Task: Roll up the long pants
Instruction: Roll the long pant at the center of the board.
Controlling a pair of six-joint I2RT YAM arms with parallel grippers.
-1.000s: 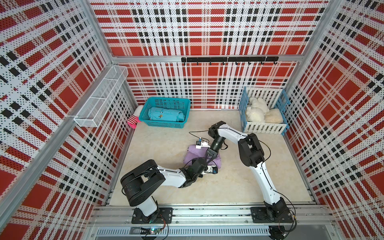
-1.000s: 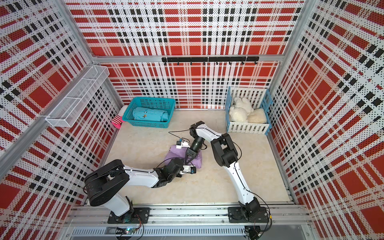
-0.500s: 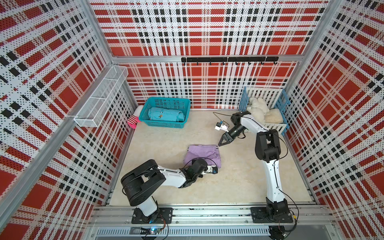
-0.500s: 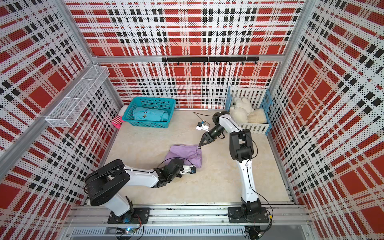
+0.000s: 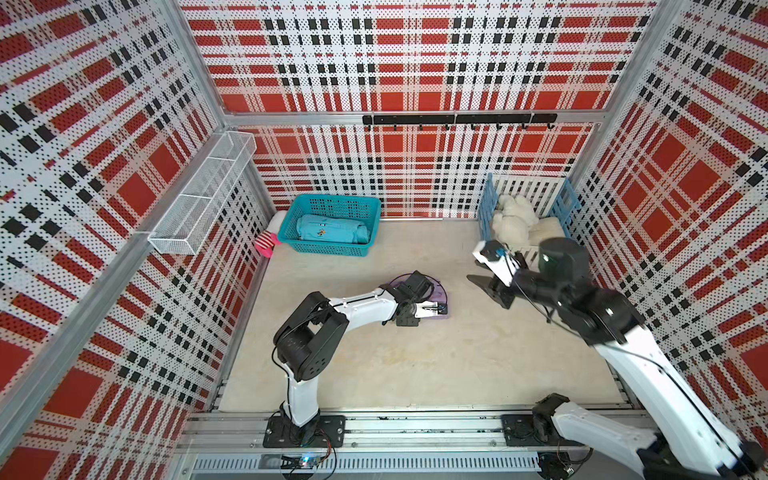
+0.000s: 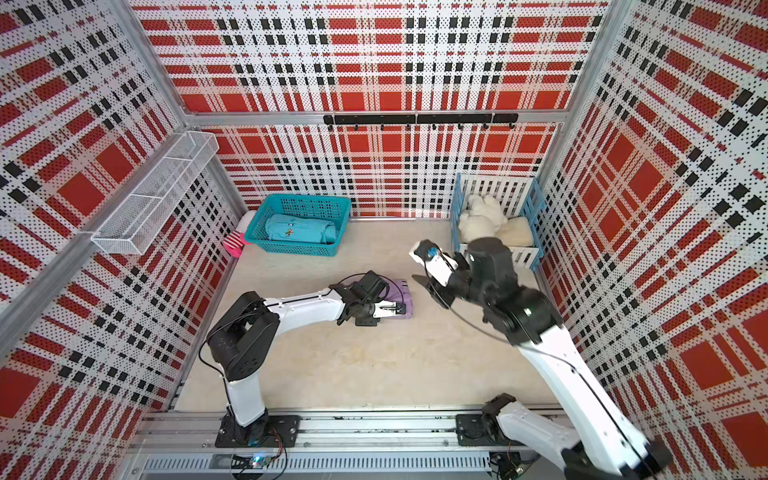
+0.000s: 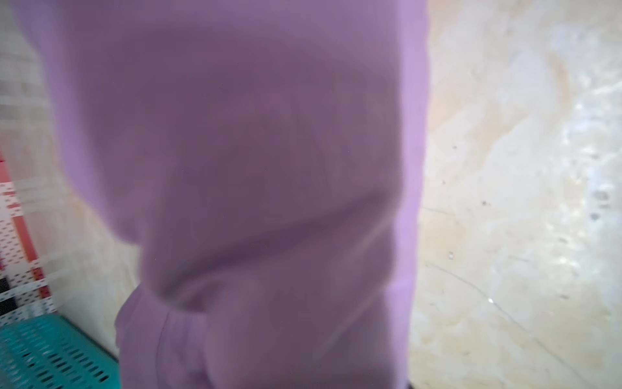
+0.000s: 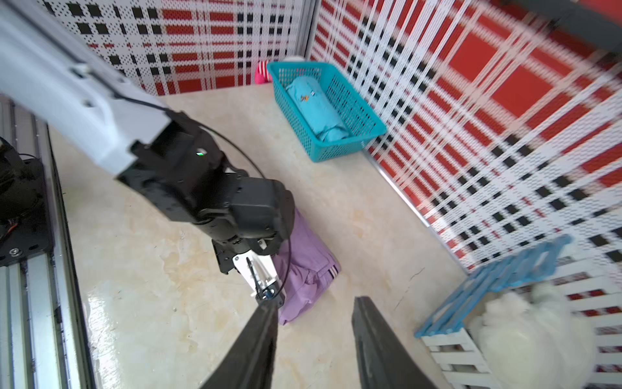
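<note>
The long pants (image 5: 441, 291) lie as a small lilac bundle mid-floor, mostly under my left wrist; they show in both top views (image 6: 402, 291). Their striped edge (image 8: 331, 271) peeks out in the right wrist view. My left gripper (image 5: 419, 286) is pushed into the bundle's near side. Lilac cloth (image 7: 235, 168) fills the left wrist view and wraps over the jaws, so the fingers are hidden. My right gripper (image 8: 314, 303) hangs open and empty above bare floor to the right of the pants (image 5: 490, 289), apart from them.
A teal basket (image 5: 337, 200) with a teal rolled garment (image 5: 332, 228) stands at the back left, a pink striped sock (image 5: 266, 244) beside it. A blue-and-white crate (image 5: 486, 203) of white plush sits back right, close behind my right arm. A wire shelf (image 5: 199, 199) hangs on the left wall.
My right gripper let go of the pants, pulled away to the right and now stands open. The left gripper has stayed at the bundle.
</note>
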